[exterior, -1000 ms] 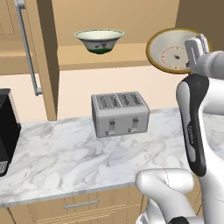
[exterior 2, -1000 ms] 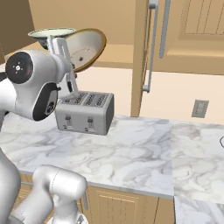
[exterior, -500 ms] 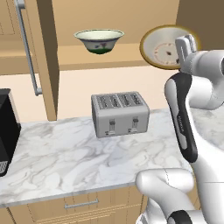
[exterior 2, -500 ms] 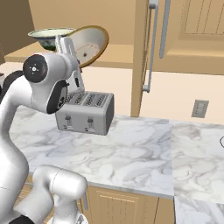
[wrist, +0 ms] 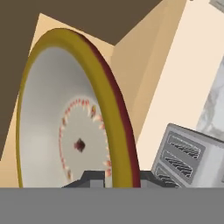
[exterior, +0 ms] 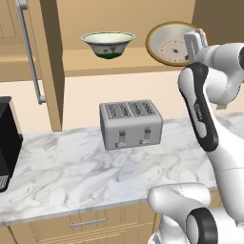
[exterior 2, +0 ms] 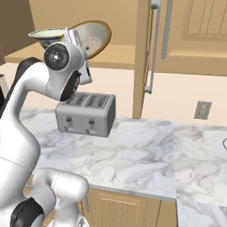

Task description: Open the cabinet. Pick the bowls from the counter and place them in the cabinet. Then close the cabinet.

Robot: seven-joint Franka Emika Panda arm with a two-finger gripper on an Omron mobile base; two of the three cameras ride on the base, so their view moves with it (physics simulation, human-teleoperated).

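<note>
The cabinet is seen standing open, its door swung out to the left in the left base view, with a long silver handle on it. On the cabinet shelf the deep cream bowl is set upright, its green foot on the wood. To its right the shallow brown-rimmed bowl is held tipped on edge, its pale inside turned toward the left base camera, at the right part of the shelf opening. Whether its lower rim touches the shelf cannot be told.

The hand is raised to shelf height and is clamped on the rim of the shallow bowl. In the hand view the yellow-brown rim is seen running down between the two dark fingertips, one on either side of it, and the pale inside with its ring of small red marks lies to the left. In the right base view the same bowl shows just behind the white wrist, and the cream bowl sits beside it to the left, partly hidden.

Below, a silver toaster stands on the marbled tabletop, under the shelf. A black appliance is cut off by the left edge. A drawer with a short handle is seen beneath the tabletop edge.
</note>
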